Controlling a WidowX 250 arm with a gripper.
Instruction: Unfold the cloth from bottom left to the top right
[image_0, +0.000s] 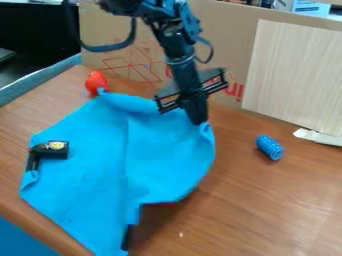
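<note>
Before the cardboard (230, 35), one blue cloth (87, 175) is lying mostly spread, the unfolding seemingly well along, its right side curling and awaiting flattening. One gripper (198, 121) is pinching its edge near the cardboard, where one red object (95, 81), one blue cylinder (270, 147) and two black objects (55, 154) are also sitting in front.

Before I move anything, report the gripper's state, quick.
Gripper: at the blue cloth's upper right edge; shut, pinching it.
</note>
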